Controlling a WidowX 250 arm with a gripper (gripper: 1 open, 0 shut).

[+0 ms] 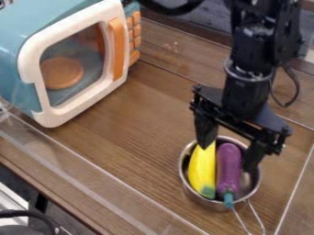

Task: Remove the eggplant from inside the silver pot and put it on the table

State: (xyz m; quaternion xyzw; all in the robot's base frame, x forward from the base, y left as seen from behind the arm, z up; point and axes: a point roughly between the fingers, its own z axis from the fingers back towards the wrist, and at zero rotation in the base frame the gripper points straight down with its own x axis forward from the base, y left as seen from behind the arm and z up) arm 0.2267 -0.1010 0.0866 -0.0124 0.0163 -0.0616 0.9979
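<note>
Reaching, claw [226, 152] spread, nothing pinched. Item: purple elongated toy eggplant with green cap [229, 173], below me, inside the round shiny silver pot [194, 191], beside a yellow banana-like toy [201, 172]. Outstanding: grasp, lift, placement on my brown wood-grain tabletop [123, 138].

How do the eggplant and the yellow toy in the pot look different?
The eggplant is purple, the yellow toy bright yellow. The eggplant looks fairly straight; the yellow toy curves slightly. Both are elongated and lie side by side in the silver pot.
</note>
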